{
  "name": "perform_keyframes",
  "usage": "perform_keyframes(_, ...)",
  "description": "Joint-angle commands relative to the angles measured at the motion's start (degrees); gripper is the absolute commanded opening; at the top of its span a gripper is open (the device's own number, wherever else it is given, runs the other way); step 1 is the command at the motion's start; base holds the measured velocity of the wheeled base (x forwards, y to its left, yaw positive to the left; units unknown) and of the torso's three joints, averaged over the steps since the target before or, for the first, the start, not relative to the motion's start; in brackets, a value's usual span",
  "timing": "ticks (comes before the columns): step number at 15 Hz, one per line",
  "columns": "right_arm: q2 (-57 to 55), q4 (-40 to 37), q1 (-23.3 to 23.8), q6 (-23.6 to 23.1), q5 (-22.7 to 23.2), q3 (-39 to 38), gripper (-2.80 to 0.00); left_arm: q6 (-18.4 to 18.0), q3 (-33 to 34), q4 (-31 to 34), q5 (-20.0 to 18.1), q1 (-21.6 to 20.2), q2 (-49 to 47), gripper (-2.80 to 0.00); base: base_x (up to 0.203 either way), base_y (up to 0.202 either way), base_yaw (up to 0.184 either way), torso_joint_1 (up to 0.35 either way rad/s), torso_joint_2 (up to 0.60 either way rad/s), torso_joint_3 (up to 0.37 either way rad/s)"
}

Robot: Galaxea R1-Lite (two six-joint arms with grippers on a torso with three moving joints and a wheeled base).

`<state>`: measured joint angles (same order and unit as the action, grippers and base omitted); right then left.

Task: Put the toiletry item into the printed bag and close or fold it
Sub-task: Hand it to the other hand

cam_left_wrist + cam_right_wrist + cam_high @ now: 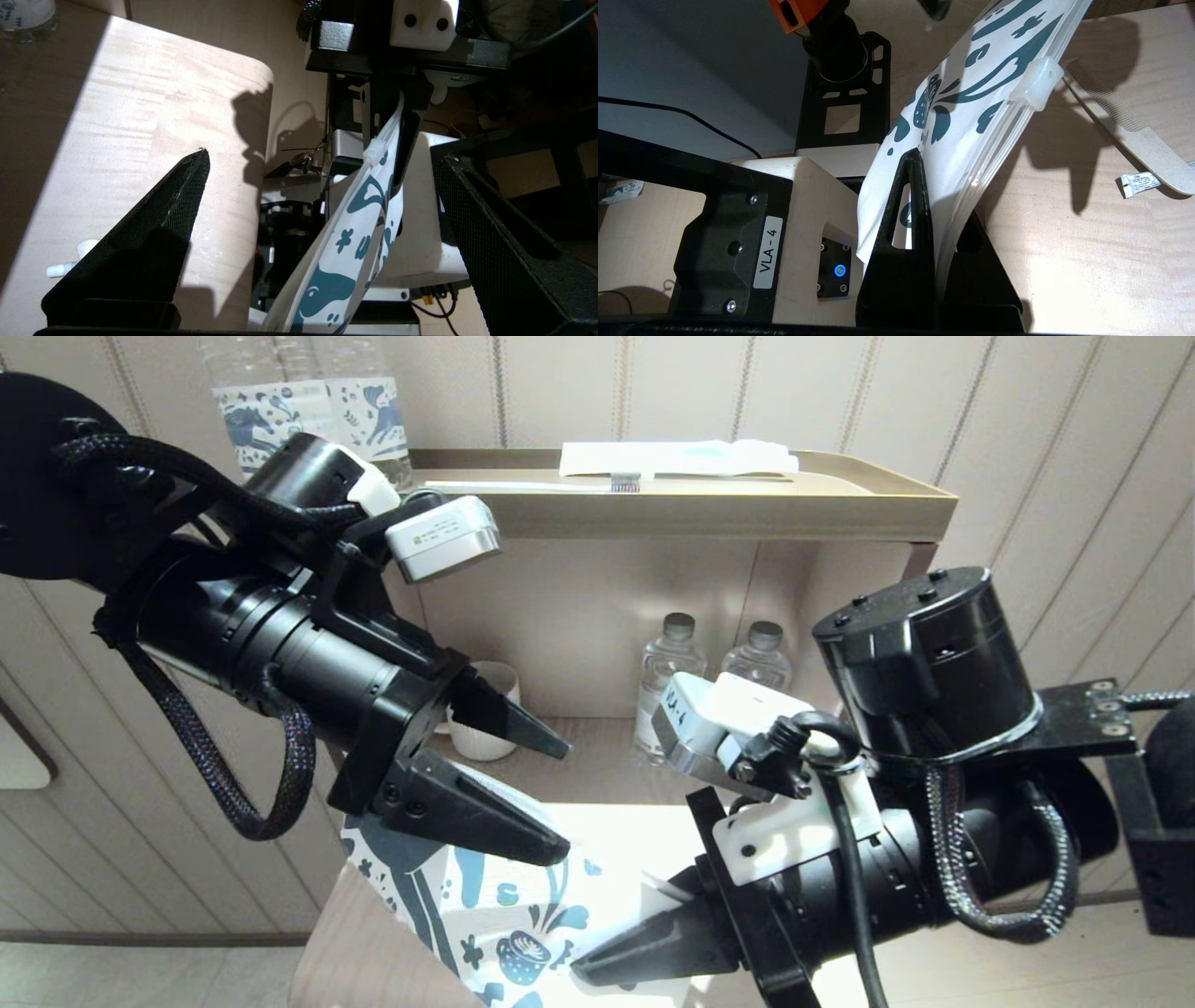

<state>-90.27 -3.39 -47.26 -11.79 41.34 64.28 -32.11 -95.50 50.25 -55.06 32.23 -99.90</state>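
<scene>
Pale wood table (373, 943) fills the foreground, lit by a bright patch, with panelled wall behind. On that table, seen from the right wrist, the white comb (1134, 126) lies flat outside the pouch, teeth end nearest the bag, handle resting beside a small white sachet (1141, 181).

Lifted off the table, the printed bag (504, 915) hangs at six o'clock in the head view; its white zip slider (1041, 84) sits partway along the top edge. The right gripper (607, 963), coming in from four o'clock, has its jaws pressed together on one edge of the bag. The left gripper (546, 793), reaching from ten o'clock, stands with its fingers (154, 242) wide apart just above the bag's other end, holding nothing.

Farther back at twelve o'clock, a tan tray (747, 509) on top of a shelf unit carries a toothbrush (560, 483) and a flat wrapped packet (677, 457). Below it stand two water bottles (667, 681) and a white cup (490, 714); more labelled bottles (308, 415) stand at eleven o'clock.
</scene>
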Motion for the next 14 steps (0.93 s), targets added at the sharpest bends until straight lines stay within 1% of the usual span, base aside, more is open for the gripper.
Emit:
perform_keyframes(1,0.18,-0.04,-0.02,-0.08,0.23,-0.03,-2.80,-0.15,0.32,0.23,-0.32,0.11,0.52,0.00,0.000,0.000,0.000,0.000,0.00,0.000)
perform_keyframes(9,0.54,-0.04,-0.14,-0.08,0.20,0.14,-2.80,0.01,-0.07,-0.08,-0.03,0.03,-0.28,0.00,0.000,0.000,0.000,0.000,0.00,0.000)
perform_keyframes(10,0.62,-0.02,-0.20,-0.08,0.15,0.17,-2.80,0.00,0.25,-0.20,0.05,0.03,-0.12,-2.80,0.000,0.000,0.000,0.000,0.00,0.000)
perform_keyframes(14,0.62,-0.04,-0.20,-0.08,0.15,0.32,-2.80,0.09,-0.10,-0.15,-0.07,0.03,-0.29,-2.80,0.000,0.000,0.000,0.000,0.00,0.000)
